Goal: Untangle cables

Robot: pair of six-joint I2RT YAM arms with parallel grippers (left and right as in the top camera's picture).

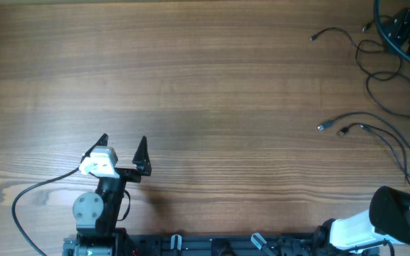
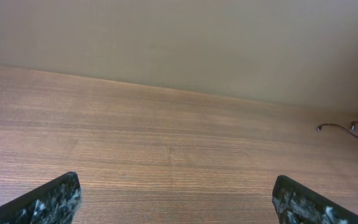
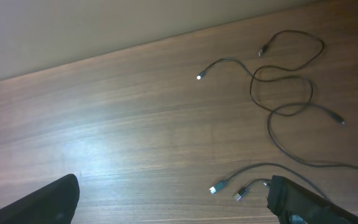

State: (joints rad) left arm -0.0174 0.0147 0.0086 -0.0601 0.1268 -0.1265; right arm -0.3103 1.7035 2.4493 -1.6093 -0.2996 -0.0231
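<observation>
Several thin black cables (image 1: 379, 75) lie in loose overlapping loops at the table's far right. Two of their grey plug ends (image 1: 321, 126) point left. In the right wrist view the same cables (image 3: 284, 84) curl ahead, with two plugs (image 3: 214, 188) on the wood just inside my right finger (image 3: 297, 202). My right gripper (image 3: 176, 199) is open and empty. My left gripper (image 1: 123, 139) stands open and empty over bare wood at the near left, far from the cables. In its own view the left gripper (image 2: 176, 190) spans bare table, with a bit of cable (image 2: 347, 127) far off to the right.
My black right gripper, with the arm's thick cable beside it, is over the far right corner beside the cables. The left arm's own thick cable (image 1: 27, 203) loops over the near left table. The right arm's white body (image 1: 393, 217) is at the near right edge.
</observation>
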